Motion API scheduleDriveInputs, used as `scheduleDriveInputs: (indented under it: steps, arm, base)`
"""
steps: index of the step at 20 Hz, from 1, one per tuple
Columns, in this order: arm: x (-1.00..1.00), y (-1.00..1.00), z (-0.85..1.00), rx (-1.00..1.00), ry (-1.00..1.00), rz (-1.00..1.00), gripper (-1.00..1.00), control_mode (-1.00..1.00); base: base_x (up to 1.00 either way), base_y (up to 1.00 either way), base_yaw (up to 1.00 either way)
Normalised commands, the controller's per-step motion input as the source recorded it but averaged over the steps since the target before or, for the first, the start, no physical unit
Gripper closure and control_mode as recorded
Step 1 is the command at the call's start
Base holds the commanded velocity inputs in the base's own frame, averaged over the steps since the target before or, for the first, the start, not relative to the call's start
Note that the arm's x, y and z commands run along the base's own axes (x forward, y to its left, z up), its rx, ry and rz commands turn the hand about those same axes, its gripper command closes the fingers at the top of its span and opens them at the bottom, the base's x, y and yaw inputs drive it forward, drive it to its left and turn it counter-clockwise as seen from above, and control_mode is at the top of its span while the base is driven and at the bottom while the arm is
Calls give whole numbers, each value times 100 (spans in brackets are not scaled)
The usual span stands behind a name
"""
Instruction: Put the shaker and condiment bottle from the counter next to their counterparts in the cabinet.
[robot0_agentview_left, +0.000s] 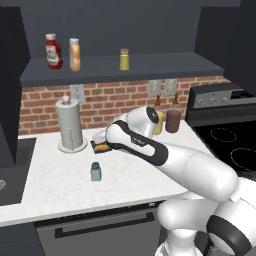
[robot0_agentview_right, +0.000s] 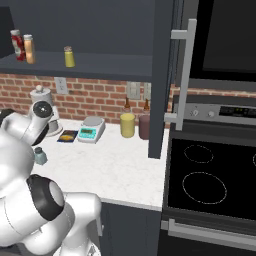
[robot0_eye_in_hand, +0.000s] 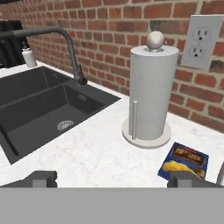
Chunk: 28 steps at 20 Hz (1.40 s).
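Note:
The pale blue-grey shaker (robot0_agentview_left: 95, 171) (robot0_agentview_right: 40, 156) stands upright on the white counter (robot0_agentview_left: 55, 187), toward its front. The orange condiment bottle (robot0_agentview_left: 74, 55) (robot0_agentview_right: 29, 48) stands on the cabinet shelf (robot0_agentview_left: 165, 65) beside the red ketchup bottle (robot0_agentview_left: 53, 51) (robot0_agentview_right: 17, 44). Farther right on that shelf is the yellow-green shaker (robot0_agentview_left: 124, 59) (robot0_agentview_right: 69, 56). My gripper (robot0_eye_in_hand: 114, 178) is open and empty, low over the counter. It faces the paper towel holder, and the shaker stands nearer the counter's front.
A paper towel holder (robot0_agentview_left: 70, 125) (robot0_eye_in_hand: 149, 94) stands by the brick wall with a blue snack packet (robot0_eye_in_hand: 184, 159) at its foot. A dark sink (robot0_eye_in_hand: 39, 105) with its faucet lies left. A scale (robot0_agentview_right: 91, 129), yellow jar (robot0_agentview_right: 127, 125) and dark jar (robot0_agentview_right: 144, 126) stand right, beside the stove (robot0_agentview_right: 210, 185).

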Motion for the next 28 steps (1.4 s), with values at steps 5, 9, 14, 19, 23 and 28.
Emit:
scheduleDriveInputs:
  steps: [5,9,14,19,23,28]
  arm:
    - [0,0,2,-18,17,0,-100,-100]
    - [-3,0,12,-10,16,0,-100,-100]
    - [-17,0,8,0,13,-1,-100,-100]
    - [-29,0,0,0,9,-3,-100,-100]
    - [-45,0,-1,0,0,-5,-100,-100]
    - [-47,0,-13,-3,-7,-7,-100,-100]
  base:
    - [0,0,0]
    - [0,0,0]
    - [0,0,0]
    - [0,0,0]
    - [0,0,0]
    - [0,0,0]
